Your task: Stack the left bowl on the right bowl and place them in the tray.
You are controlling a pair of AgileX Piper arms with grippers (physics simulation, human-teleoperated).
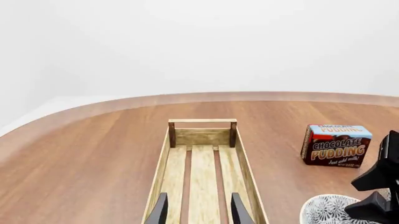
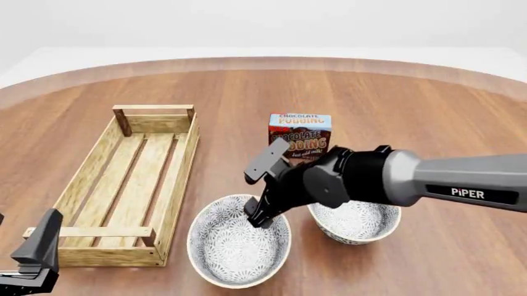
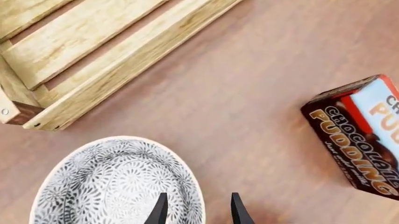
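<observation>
Right gripper over left bowl rim; both bowls on table, tray unfilled.

Left gripper (image 2: 33,259) at near-left corner of wooden table (image 2: 428,98), fingers spread apart over near end of tray (image 2: 169,185), holding nothing; tray is a long light-wood slatted crate, lying lengthwise away from the arms; left bowl (image 2: 226,256), white with grey floral pattern, just right of tray's near end; right gripper (image 2: 257,217) reaches across from the right, fingers parted either side of that bowl's far rim, contact unclear; chocolate pudding box (image 2: 298,132) upright behind the bowls; right bowl (image 2: 356,223) beside left bowl, partly under the arm.
</observation>
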